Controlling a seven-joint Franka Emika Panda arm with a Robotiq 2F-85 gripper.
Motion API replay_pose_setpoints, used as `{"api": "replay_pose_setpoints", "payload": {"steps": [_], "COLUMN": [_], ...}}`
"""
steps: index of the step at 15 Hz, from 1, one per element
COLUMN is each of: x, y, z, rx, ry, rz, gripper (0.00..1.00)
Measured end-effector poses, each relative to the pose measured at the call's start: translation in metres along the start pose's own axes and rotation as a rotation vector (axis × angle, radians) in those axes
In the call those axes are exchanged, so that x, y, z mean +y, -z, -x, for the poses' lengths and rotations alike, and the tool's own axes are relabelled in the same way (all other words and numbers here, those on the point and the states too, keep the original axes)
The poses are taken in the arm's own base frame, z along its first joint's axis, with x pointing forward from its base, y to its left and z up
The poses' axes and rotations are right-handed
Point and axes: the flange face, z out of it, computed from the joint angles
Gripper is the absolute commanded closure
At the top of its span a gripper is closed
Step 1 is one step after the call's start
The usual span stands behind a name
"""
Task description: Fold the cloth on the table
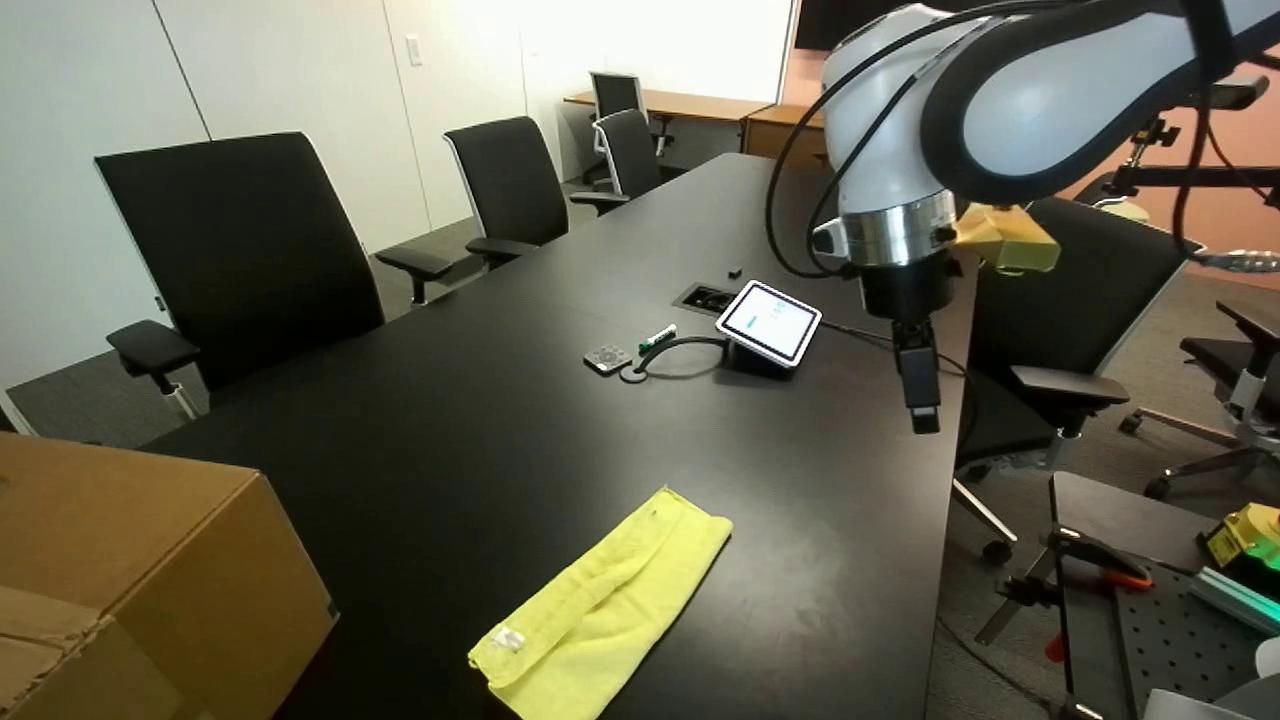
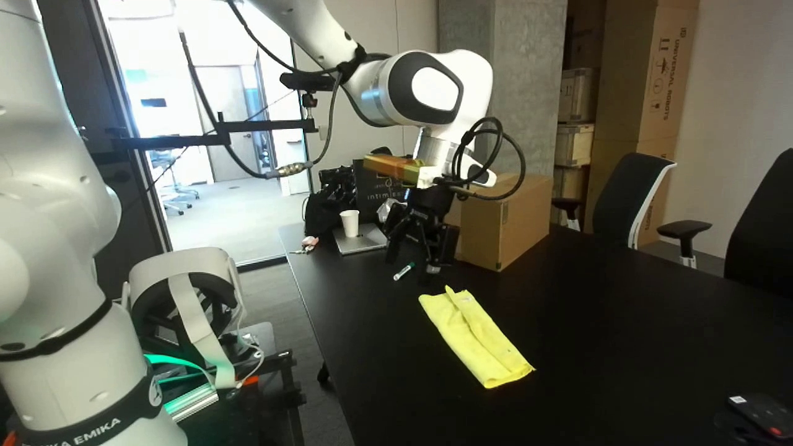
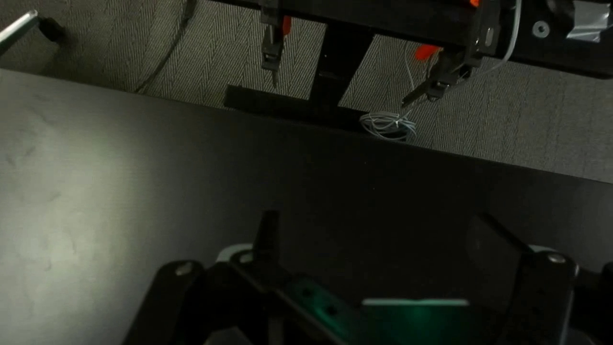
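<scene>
"While the end effector hangs over the table, where exactly does the cloth lie?"

"On the table. In an exterior view it is at bottom centre, slanting up to the right, its lowest corner cut off by the frame. In an exterior view the whole cloth is in sight, below the middle and a little to the right."

"Spread out as a single sheet?"

"It looks layered. An edge of fabric runs lengthwise along its top, and a small pale label shows at its lower left end."

"And how does the end effector stand?"

"Its fingers are wide apart. They rise from the bottom of the wrist view, dark table surface showing between them. In an exterior view it points down in the right half of the frame, apart from the cloth, above and to the right of it."

"What shares the table?"

"A cardboard box, lower left in an exterior view. Above the centre there, a tablet is propped at a tilt, with a marker near it on the left. In an exterior view a white cup stands upright on a flat silver slab, left of the middle."
</scene>
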Motion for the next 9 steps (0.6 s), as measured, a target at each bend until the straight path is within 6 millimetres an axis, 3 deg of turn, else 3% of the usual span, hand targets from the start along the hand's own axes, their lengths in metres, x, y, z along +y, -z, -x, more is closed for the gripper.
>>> {"api": "replay_pose_setpoints", "payload": {"steps": [5, 9], "x": [0.007, 0.007], "y": [0.004, 0.003], "z": [0.044, 0.060], "rx": [0.053, 0.085], "ry": [-0.007, -0.003], "rz": [-0.031, -0.029], "gripper": [0.00, 0.00]}}
